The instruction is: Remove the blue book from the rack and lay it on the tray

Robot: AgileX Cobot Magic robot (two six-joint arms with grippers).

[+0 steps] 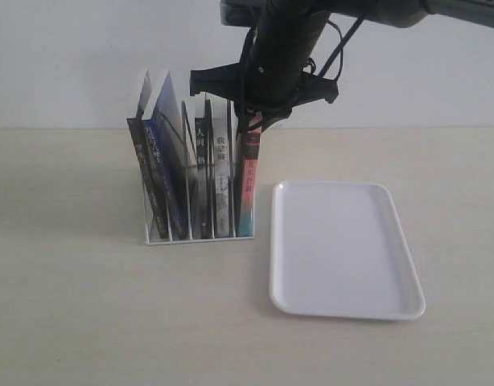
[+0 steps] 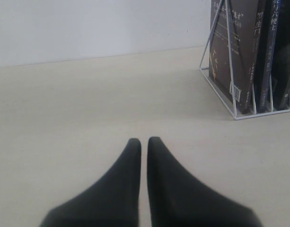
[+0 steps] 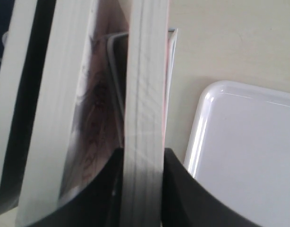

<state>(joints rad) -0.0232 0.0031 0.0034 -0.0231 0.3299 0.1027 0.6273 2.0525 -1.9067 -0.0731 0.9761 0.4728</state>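
Progress: the blue book is gripped but not pulled out yet. The blue book sits in the rack, rightmost in the exterior frame, held by the right end effector. The tray lies flat on the desk at center right, just beside the rack, with nothing on it.

The right end effector comes down from the top center of the frame onto the rightmost book, the pink-and-teal-spined book, the blue one to be taken. In the right wrist view its two dark fingers press both sides of that book's page block, so the right end effector looks clamped on it. The book's foot appears to be down in the rack, not lifted.

The left end effector is low over bare desk, fingers together with only a sliver between them, holding nothing. The rack is in the upper right of that frame, well apart.

Left to do: pull the blue book out and lay it on the tray. The current grip is on the book to be taken.
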